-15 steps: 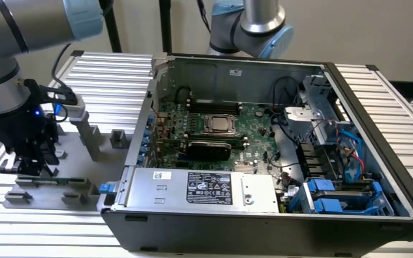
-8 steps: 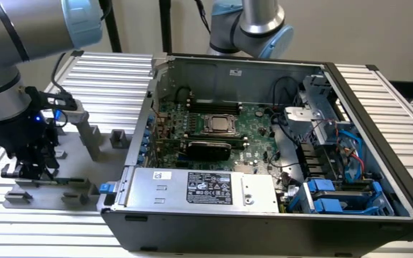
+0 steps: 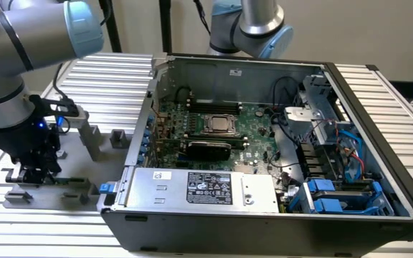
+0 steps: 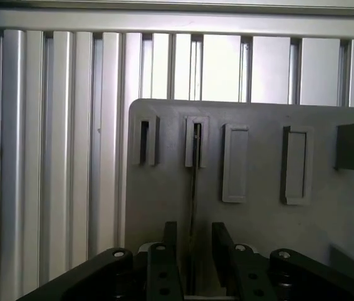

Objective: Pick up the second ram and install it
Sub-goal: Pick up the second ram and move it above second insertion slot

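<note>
The second ram (image 4: 194, 182) is a thin green stick seen edge-on, standing upright in a slot of the grey holder plate (image 4: 258, 213). In the exterior view the ram (image 3: 69, 181) shows as a low green strip on the plate at the left of the computer case. My gripper (image 4: 194, 251) is open and straddles the stick, one black finger (image 4: 169, 248) on each side with a gap to the board. In the exterior view the gripper (image 3: 36, 176) sits low over the plate, at the ram's end.
The open computer case (image 3: 378, 140) lies on the exterior view's right, with the silver CPU (image 3: 221, 124) and black memory slots (image 3: 214, 104) inside it. Grey posts (image 3: 90, 141) rise from the holder plate (image 3: 84, 161). A second arm's base (image 3: 253, 27) stands behind the case.
</note>
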`<state>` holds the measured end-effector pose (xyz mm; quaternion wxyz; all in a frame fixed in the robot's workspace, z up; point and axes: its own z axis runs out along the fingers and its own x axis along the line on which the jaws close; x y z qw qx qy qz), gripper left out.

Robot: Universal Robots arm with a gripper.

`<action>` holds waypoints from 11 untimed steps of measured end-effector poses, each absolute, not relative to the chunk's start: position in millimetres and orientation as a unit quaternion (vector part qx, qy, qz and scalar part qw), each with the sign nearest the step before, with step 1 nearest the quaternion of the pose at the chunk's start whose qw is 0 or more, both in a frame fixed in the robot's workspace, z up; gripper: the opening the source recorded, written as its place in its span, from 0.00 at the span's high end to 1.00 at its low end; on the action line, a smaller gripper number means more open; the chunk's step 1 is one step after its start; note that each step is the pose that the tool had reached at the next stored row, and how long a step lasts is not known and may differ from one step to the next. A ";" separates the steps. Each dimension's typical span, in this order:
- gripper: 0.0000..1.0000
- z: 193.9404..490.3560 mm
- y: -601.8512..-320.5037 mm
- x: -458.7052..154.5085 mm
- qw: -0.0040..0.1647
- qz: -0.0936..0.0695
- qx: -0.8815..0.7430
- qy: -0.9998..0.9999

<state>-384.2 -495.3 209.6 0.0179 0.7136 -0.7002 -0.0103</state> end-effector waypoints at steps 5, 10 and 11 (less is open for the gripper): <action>0.64 200.6 -495.3 -384.6 0.018 -0.010 0.714 -0.700; 0.64 196.5 -495.3 -384.7 0.018 -0.010 0.714 -0.700; 0.64 196.4 -495.3 -384.7 0.018 -0.010 0.714 -0.700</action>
